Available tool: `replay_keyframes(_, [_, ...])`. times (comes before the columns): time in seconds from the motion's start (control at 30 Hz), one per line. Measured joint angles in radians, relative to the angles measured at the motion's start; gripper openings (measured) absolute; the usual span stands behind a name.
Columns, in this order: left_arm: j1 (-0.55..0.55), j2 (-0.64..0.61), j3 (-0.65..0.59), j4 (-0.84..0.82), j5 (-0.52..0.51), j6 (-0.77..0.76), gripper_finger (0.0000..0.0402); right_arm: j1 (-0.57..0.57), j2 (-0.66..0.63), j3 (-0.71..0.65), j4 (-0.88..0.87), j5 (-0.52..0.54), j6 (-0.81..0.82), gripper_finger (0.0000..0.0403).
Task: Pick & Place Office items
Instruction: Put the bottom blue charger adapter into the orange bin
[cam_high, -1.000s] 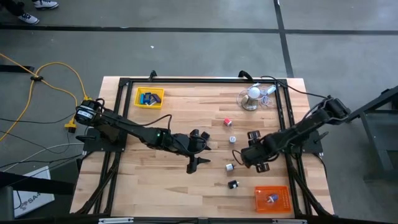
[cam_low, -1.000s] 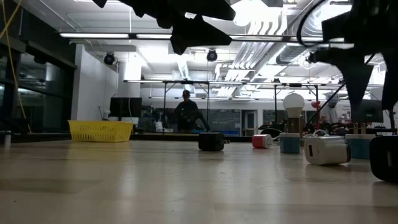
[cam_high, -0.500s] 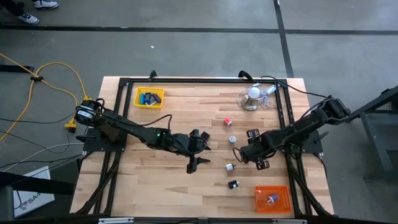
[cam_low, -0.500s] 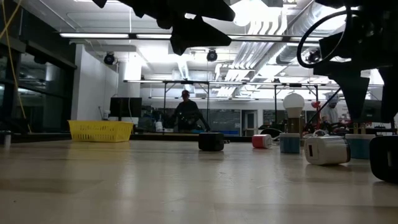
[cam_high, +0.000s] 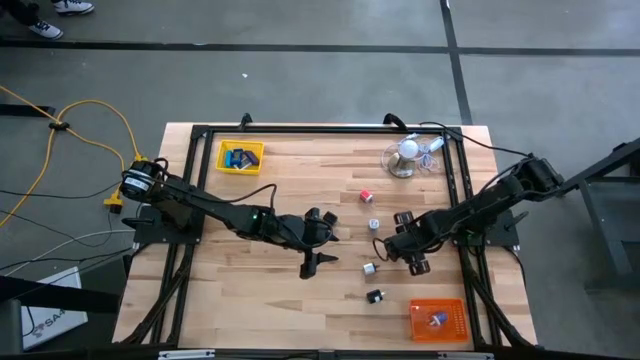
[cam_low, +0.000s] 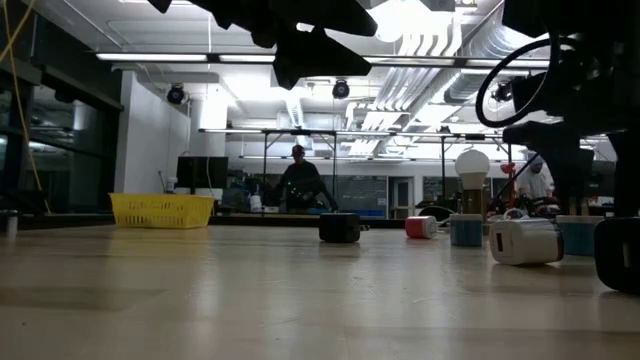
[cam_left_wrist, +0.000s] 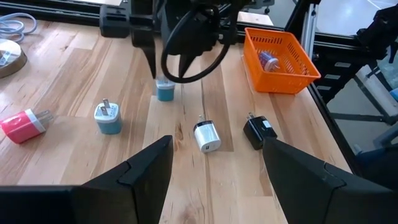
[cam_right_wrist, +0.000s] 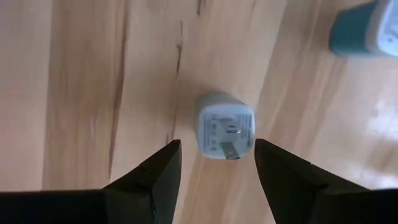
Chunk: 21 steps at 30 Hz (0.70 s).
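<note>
Several small charger plugs lie on the wooden table: a red one (cam_high: 366, 196), a teal-and-white one (cam_high: 373, 224), a white one (cam_high: 369, 268) and a black one (cam_high: 374, 296). My right gripper (cam_high: 397, 247) hangs open, pointing down over a pale blue plug (cam_right_wrist: 226, 126) that stands with its prongs up. In the left wrist view its fingertips (cam_left_wrist: 154, 76) end just above that plug (cam_left_wrist: 165, 92). My left gripper (cam_high: 325, 248) waits open above the table's middle. Blue blocks lie in the yellow tray (cam_high: 240, 157). One item lies in the orange tray (cam_high: 438, 320).
A white ball-shaped object with clear wires (cam_high: 408, 155) stands near the far right corner. A black frame (cam_high: 300, 130) runs along the table's edges. A person (cam_low: 300, 180) is in the room beyond the table. Bare wood lies left of the plugs.
My right gripper has drifted a little toward the table's left and far edges and come lower over the plugs, staying open. The plugs and my left arm have kept still.
</note>
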Motion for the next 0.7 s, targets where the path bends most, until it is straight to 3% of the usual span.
replay_keyframes(0.7, [0.000,0.000,0.000,0.003,0.000,0.000,0.0243,-0.001,0.000,-0.033,0.117,-0.002,-0.026,0.0191])
